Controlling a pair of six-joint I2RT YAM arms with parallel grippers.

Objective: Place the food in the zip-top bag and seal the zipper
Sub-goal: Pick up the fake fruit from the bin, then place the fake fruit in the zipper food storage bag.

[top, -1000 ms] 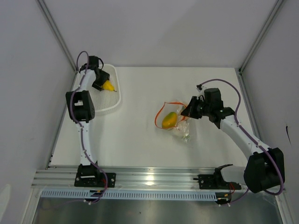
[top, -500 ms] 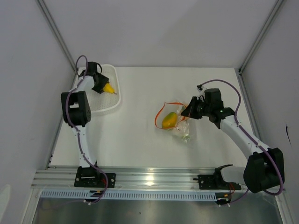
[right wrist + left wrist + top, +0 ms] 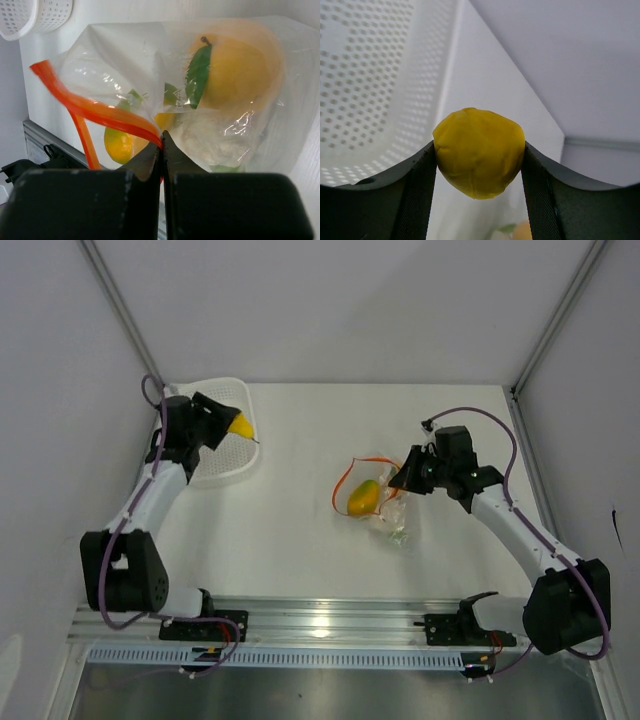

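Note:
My left gripper (image 3: 232, 427) (image 3: 479, 170) is shut on a yellow pear-shaped fruit (image 3: 240, 426) (image 3: 479, 152), held above the right rim of the white mesh basket (image 3: 222, 465) (image 3: 365, 85). The clear zip-top bag (image 3: 385, 512) (image 3: 225, 95) lies mid-table with its mouth gaping. Inside it I see an orange fruit with a green leaf (image 3: 235, 70), a yellow-green fruit (image 3: 362, 497) (image 3: 120, 142) and a white cauliflower-like piece (image 3: 210, 140). My right gripper (image 3: 400, 480) (image 3: 161, 145) is shut on the orange-red zipper (image 3: 345, 480) (image 3: 100, 112) at the bag's mouth.
White side walls with metal frame posts (image 3: 125, 315) stand close on the left and right. An aluminium rail (image 3: 320, 620) runs along the near edge by both arm bases. The basket sits in the far left corner.
The left arm has swung out and lifted the pear from inside the basket toward its right rim. The right arm and the bag have not moved.

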